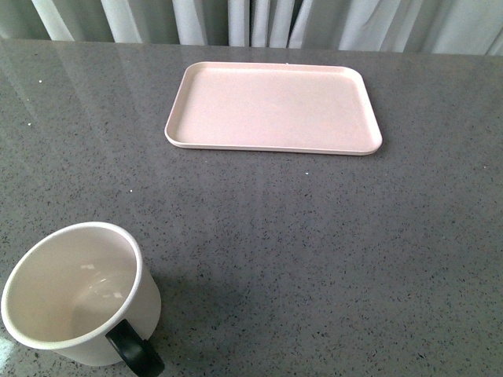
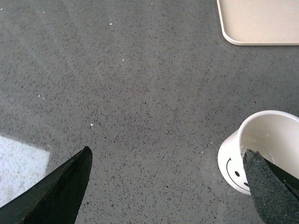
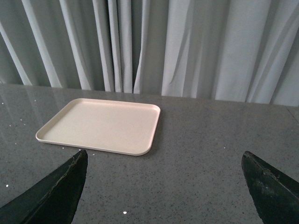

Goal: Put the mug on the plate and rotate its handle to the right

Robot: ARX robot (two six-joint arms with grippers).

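Grey speckled desk (image 1: pixel 314 251), pale curtains (image 3: pixel 187 46) behind. Plate (image 1: pixel 275 106) sits far centre. Mug (image 1: pixel 78 298) upright on desk, near-left, well apart from plate. Handle (image 1: pixel 135 351) points toward the camera, slightly right. Left claw (image 2: pixel 167 156) spread wide, gripping nothing, mug just beside one finger; can't tell if touching. Right claw (image 3: pixel 164 158) also spread wide, gripping nothing, facing plate.

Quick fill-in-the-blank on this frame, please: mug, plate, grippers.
The plate holds ___. The handle of the mug is coloured ___. The left gripper and right gripper are both ___, gripping nothing.
Missing words: nothing; black; open.
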